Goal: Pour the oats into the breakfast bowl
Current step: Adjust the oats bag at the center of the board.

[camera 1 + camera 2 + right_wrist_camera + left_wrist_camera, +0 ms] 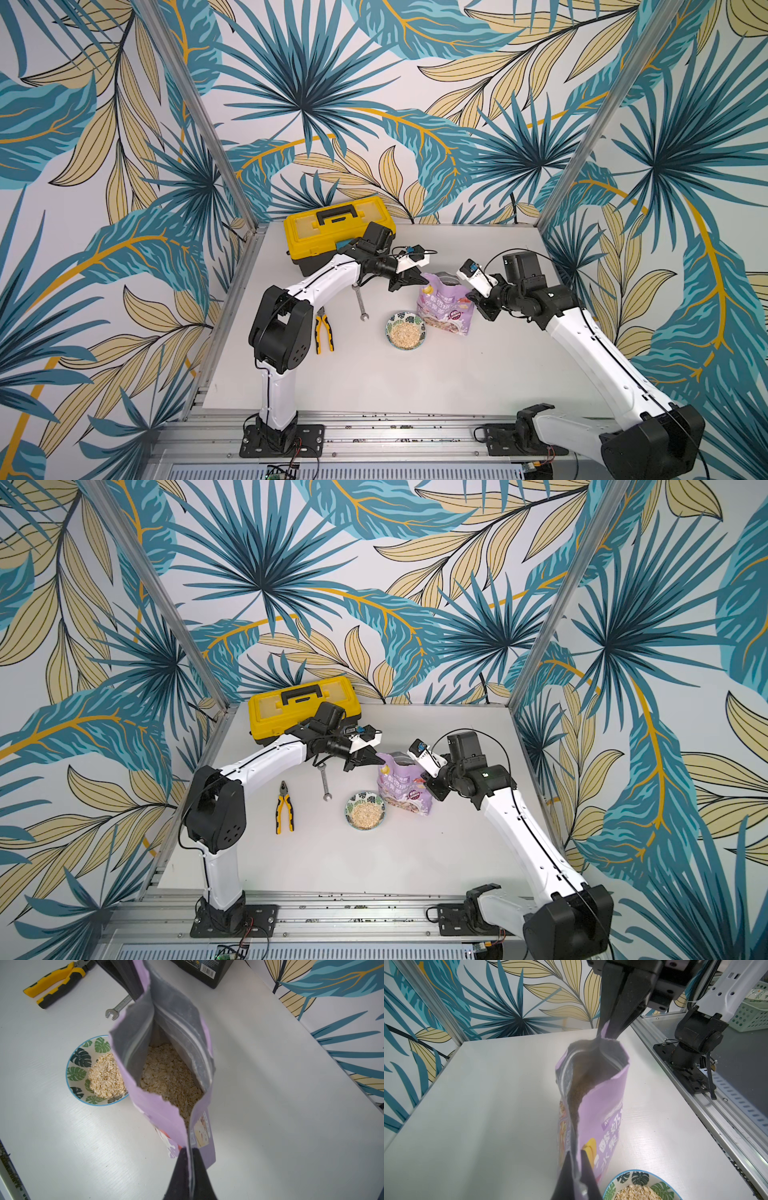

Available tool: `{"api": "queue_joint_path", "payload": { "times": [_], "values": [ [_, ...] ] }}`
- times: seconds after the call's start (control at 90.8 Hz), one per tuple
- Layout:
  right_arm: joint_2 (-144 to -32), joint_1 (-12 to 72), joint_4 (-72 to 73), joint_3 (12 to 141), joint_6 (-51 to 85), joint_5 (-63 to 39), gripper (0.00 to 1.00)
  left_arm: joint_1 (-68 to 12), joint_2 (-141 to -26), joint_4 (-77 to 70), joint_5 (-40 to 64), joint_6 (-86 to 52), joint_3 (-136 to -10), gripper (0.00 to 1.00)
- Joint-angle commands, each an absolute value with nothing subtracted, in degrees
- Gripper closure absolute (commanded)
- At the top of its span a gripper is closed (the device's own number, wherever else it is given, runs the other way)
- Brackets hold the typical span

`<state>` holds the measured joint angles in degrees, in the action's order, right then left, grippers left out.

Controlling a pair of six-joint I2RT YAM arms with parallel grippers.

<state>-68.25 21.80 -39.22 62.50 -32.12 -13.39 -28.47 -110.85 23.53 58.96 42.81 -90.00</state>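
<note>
The lilac pouch [445,309] stands upright on the table, its top torn open and spread wide. Pale oats [166,1076] fill its lower part. My left gripper [576,1156] is shut on the pouch's top left corner. On the opposite top edge my right gripper [190,1152] is shut on the seam. In both top views the two grippers [419,277] [470,297] flank the pouch mouth. The breakfast bowl [392,322], white with green leaves, sits just in front and left of the pouch and holds a heap of oats [106,1076].
A yellow toolbox [332,228] stands at the back left behind my left arm. A steel wrench [360,303] and yellow-handled pliers [324,332] lie left of the bowl. A pale green basket [753,1016] shows beyond the table's front rail.
</note>
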Motion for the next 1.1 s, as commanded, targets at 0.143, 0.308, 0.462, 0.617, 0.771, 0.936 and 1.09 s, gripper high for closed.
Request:
{"api": "queue_joint_path", "payload": {
  "times": [0.143,0.308,0.462,0.617,0.771,0.936,1.09],
  "values": [
    [-66.86,16.52,-36.85,61.98,-28.04,-2.03,1.00,-28.41,-101.57,12.04,52.76,33.40,-80.01,1.00],
    [-66.98,15.86,-36.97,60.71,-25.92,-0.38,1.00,-28.77,-97.90,5.05,47.87,27.33,-74.11,1.00],
    [-64.38,15.91,-35.60,59.73,-28.28,-7.35,0.95,-31.05,-96.11,3.53,45.61,30.13,-73.13,1.00],
    [-60.04,16.06,-33.93,57.60,-32.99,-23.89,0.51,-33.10,-97.74,5.83,46.81,36.54,-76.52,1.00],
    [-58.21,16.01,-34.90,56.58,-37.75,-30.06,0.23,-33.73,-99.57,9.77,50.19,42.87,-79.49,1.00],
    [-60.56,16.07,-36.77,57.75,-41.96,-32.69,0.08,-33.79,-100.71,10.10,53.55,48.71,-80.17,1.00],
    [-66.02,16.47,-37.94,61.10,-43.14,-34.66,0.08,-33.81,-102.08,10.10,54.78,49.16,-81.86,1.00]
  ]
}}
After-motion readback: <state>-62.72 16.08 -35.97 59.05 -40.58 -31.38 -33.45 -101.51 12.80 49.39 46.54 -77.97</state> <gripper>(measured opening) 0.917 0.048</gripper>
